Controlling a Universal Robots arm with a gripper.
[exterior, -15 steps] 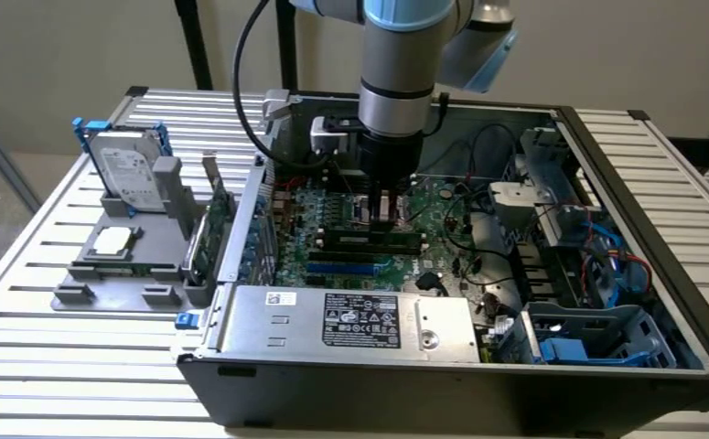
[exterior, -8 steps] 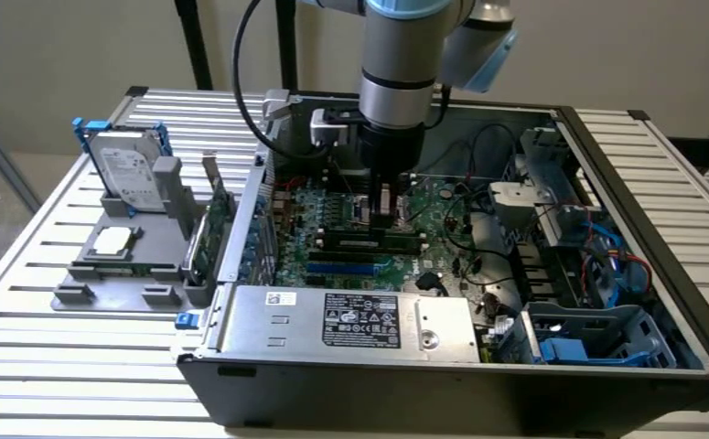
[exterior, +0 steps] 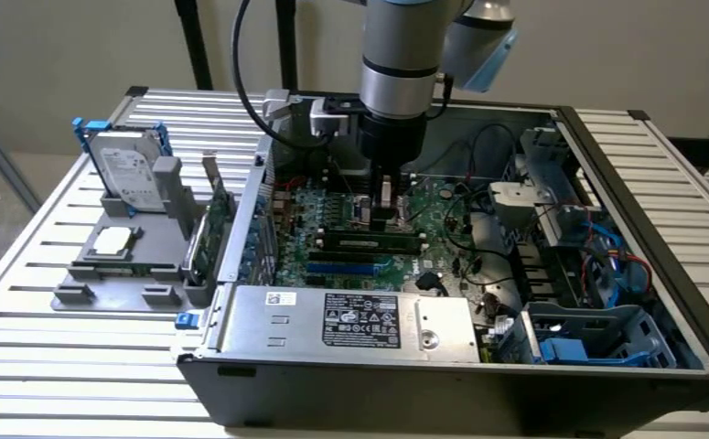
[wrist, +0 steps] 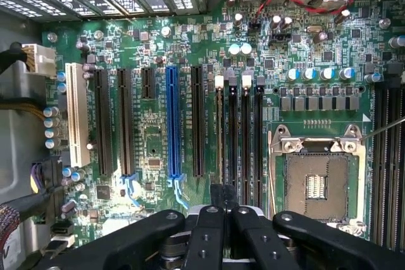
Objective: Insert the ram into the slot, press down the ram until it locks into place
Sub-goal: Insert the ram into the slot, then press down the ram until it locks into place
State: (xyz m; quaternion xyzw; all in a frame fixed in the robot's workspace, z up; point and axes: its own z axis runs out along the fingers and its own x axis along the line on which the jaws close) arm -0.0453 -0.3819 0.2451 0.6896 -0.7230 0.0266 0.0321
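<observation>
Gripper down inside the case, over the motherboard | fingers pressed together, pinching nothing | ram stands on edge, level, at the black slot in line with the fingertips | arm upright above

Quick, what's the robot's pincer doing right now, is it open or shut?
Pincer: shut, with its fingers together low over the motherboard. It grips nothing.
</observation>
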